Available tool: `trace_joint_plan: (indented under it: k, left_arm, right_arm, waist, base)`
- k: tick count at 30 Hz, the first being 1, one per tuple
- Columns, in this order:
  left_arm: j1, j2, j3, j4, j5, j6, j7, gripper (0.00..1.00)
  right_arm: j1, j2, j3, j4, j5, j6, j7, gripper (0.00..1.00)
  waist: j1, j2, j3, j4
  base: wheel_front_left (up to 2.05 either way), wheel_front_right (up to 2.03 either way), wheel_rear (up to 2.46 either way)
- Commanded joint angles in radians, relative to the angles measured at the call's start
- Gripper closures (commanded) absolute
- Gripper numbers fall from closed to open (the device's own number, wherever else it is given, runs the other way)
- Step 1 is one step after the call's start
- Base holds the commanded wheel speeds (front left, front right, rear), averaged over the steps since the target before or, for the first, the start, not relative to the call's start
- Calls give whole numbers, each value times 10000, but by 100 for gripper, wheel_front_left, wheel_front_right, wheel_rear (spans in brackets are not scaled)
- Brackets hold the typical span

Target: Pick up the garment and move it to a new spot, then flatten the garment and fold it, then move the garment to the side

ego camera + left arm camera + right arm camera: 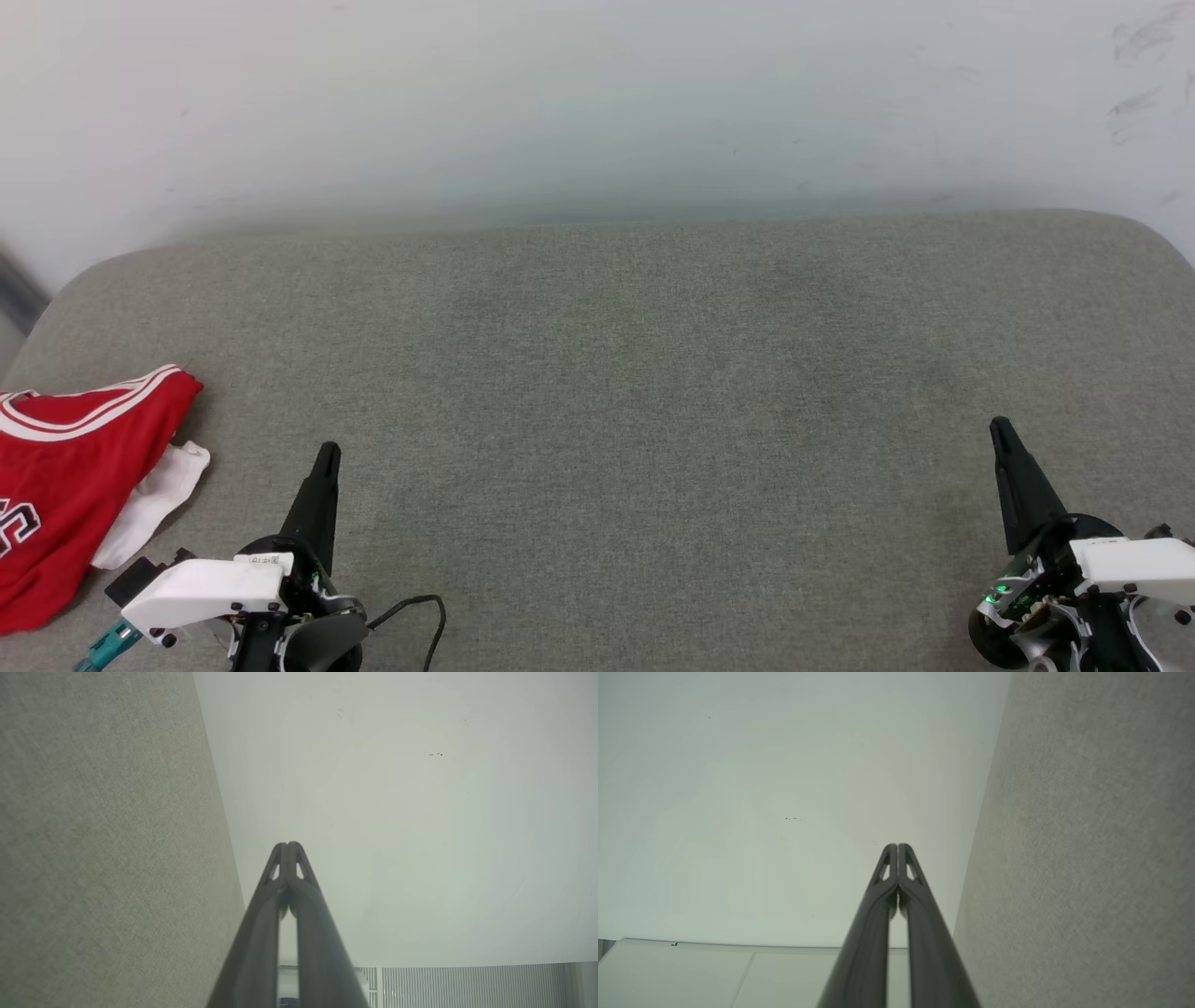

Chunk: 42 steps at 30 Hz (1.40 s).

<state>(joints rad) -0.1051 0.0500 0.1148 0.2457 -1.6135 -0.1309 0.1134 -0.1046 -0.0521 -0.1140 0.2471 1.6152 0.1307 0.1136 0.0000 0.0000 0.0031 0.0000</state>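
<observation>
The garment (65,485), a red jersey with white-and-red striped trim and a white part poking out at its right edge, lies bunched at the far left of the grey fabric surface (607,392), cut off by the head view's left edge; part of some black-and-white lettering shows on it. My left gripper (328,453) is shut and empty, a short way right of the garment, not touching it. My right gripper (1000,427) is shut and empty at the lower right. Both wrist views show fingertips pressed together, the left gripper (288,845) and the right gripper (897,846) alike.
A pale wall (597,103) rises behind the surface's rounded back edge. A black cable (420,611) loops beside the left wrist. Open grey fabric stretches between the two grippers.
</observation>
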Motion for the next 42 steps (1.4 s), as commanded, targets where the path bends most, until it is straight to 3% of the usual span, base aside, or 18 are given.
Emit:
trace_joint_plan:
  k: [1,16,17,31,36,42]
  left_arm:
    - [-83,-17,16,9,16,-25,43,100]
    - [-83,-17,16,9,15,-25,40,100]
    - [-1,0,-5,-2,1,0,-3,0]
    - [-32,35,-740,-313,346,2,-606,0]
    - [-97,82,-908,-532,1079,2,-840,0]
    - [-151,53,-968,-797,2318,2,-1096,0]
  right_arm:
    - [-98,30,5,11,-48,0,-5,100]
    - [-97,31,6,11,-47,0,-6,100]
    - [-1,0,0,-2,-3,0,-3,0]
    - [173,-4,235,-306,-379,0,-591,0]
    - [178,-120,376,-548,-855,0,-830,0]
    - [162,-178,307,-747,-2303,0,-1090,0]
  waist:
    - [0,0,0,0]
    - [0,0,0,0]
    - [2,0,0,0]
    - [2,0,24,9]
    - [2,0,52,28]
    - [1,0,91,45]
  base:
    - [0,0,0]
    - [0,0,0]
    - [0,0,0]
    - [0,0,0]
    - [0,0,0]
    - [0,0,0]
